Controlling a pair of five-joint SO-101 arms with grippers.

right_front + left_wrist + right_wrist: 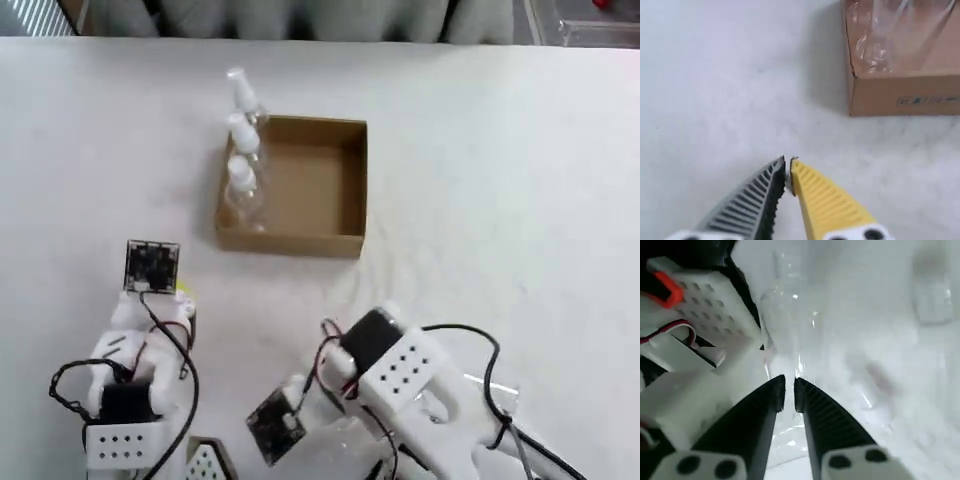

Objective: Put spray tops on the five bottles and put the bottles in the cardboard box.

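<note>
Three bottles [244, 140], spray tops on, stand in a row inside the box [330, 190], tight along its left wall as the high view has it. The box sits mid-table [520, 150]. The left gripper [788, 170] is low over bare table near a box corner, its grey and yellow fingers pinched together on nothing. The right gripper [789, 387] is at the near edge over some clear plastic [335, 440], black fingers closed to a thin slit. What that plastic is, too blurred to call.
</note>
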